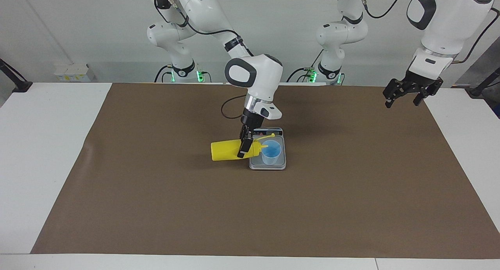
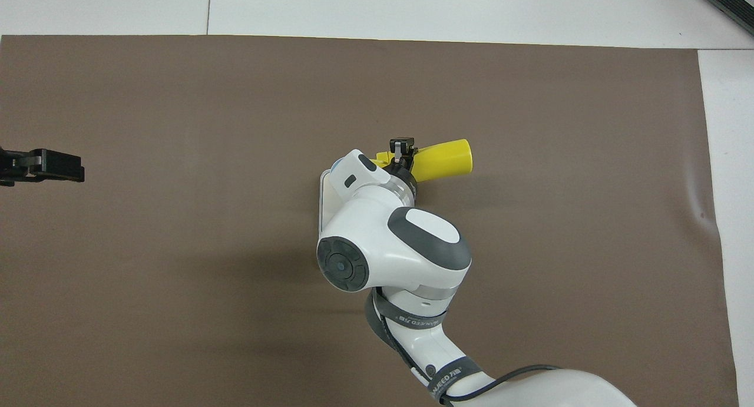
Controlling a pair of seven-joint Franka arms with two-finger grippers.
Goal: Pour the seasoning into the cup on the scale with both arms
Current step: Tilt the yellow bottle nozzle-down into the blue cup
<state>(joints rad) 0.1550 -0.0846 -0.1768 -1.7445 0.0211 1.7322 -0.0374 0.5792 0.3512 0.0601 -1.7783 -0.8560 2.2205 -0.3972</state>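
Note:
The yellow seasoning bottle (image 1: pixel 224 151) hangs on its side well above the mat, and my right gripper (image 1: pixel 245 146) is shut on it near its domed top. Its nozzle points into the mouth of the light-blue cup (image 1: pixel 272 154), which stands on the silver scale (image 1: pixel 268 165). The cap strap sticks up over the scale's display end. In the overhead view my right arm hides the cup and most of the scale (image 2: pixel 324 196); only the bottle's base end (image 2: pixel 446 158) and my right gripper (image 2: pixel 403 149) show. My left gripper (image 1: pixel 406 93) waits open, high over the mat's edge at the left arm's end (image 2: pixel 41 164).
A brown mat (image 1: pixel 156 203) covers most of the white table (image 1: pixel 47 145). A power strip (image 1: pixel 72 72) lies at the table's edge by the wall, toward the right arm's end.

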